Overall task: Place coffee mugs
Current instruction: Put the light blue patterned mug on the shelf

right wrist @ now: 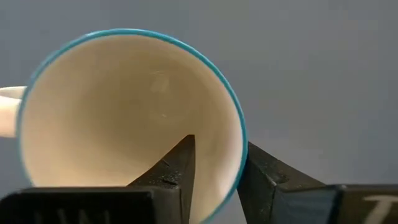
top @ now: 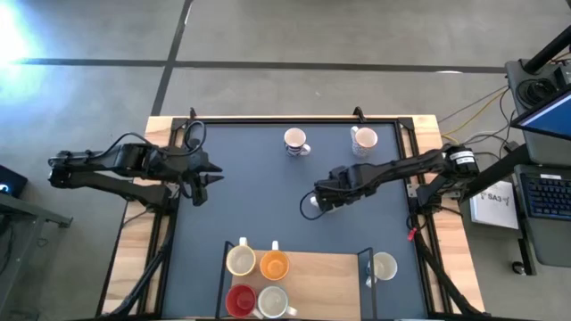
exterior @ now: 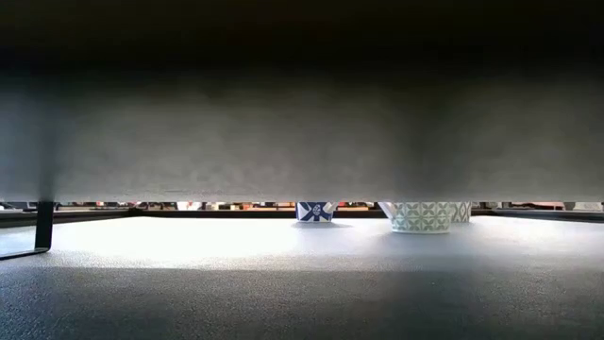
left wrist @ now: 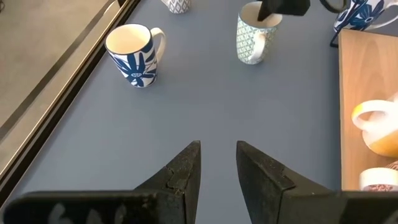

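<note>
Rim between the fingers: the right claw (right wrist: 214, 171) straddles the wall of a blue-rimmed cream mug (right wrist: 118, 106) standing upright near the middle of the surface (top: 259, 196), one finger inside, one outside, narrowed onto the rim though full contact is hard to judge. The left claw (top: 198, 185), near the left edge, hangs partly open and empty, much farther off.

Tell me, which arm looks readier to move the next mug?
The right. Its gripper already straddles the blue-rimmed mug's wall mid-table, one finger inside, one outside. The left gripper hangs open over bare table at the left edge.
</note>
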